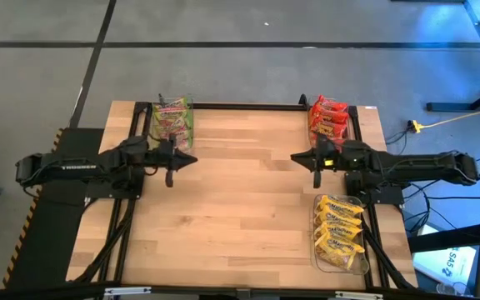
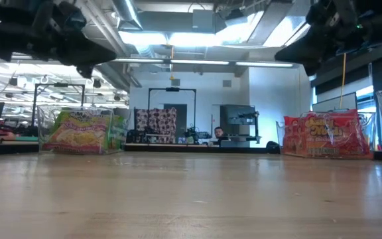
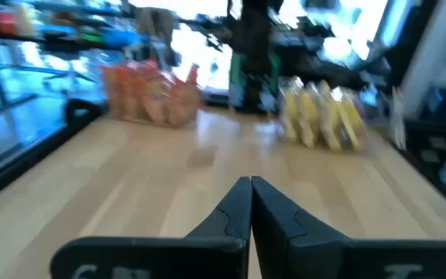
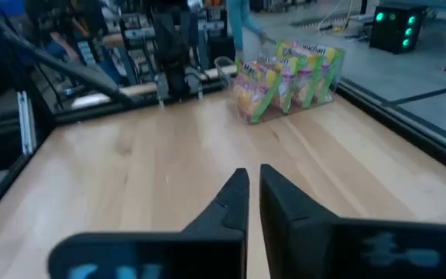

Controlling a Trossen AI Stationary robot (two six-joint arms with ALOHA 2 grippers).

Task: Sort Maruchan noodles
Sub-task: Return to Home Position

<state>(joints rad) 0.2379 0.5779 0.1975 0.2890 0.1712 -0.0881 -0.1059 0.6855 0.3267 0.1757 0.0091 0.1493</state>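
Since every one of the Maruchan noodles in sight sits inside a bin, nothing lies on the bare wood of the table (image 1: 240,217) for either arm to reach. The left arm (image 1: 82,167) and right arm (image 1: 415,167) stretch in from opposite sides, and their jaws point at each other across the middle, well apart.

In the left wrist view the left jaws are pressed together. In the right wrist view the right jaws are drawn almost together, with only a thin slit between them. Neither pair pinches anything.

The green-pink packets (image 1: 172,121) stand in a clear bin (image 2: 42,126) at the far left corner, just beside the left jaws on their far side. The red-orange packets (image 1: 329,117) fill the bin at the far right corner, just beyond the right jaws. The yellow packets (image 1: 340,235) lie shingled in a third bin along the right edge, its long axis running front to back, on the near side of the right arm.

All three groups lie off to the side of the jaws' line, not ahead of it. Sorting looks finished, and what remains seems to be a plain pull-back, with each arm drawing outward and clear of its neighbouring bin.
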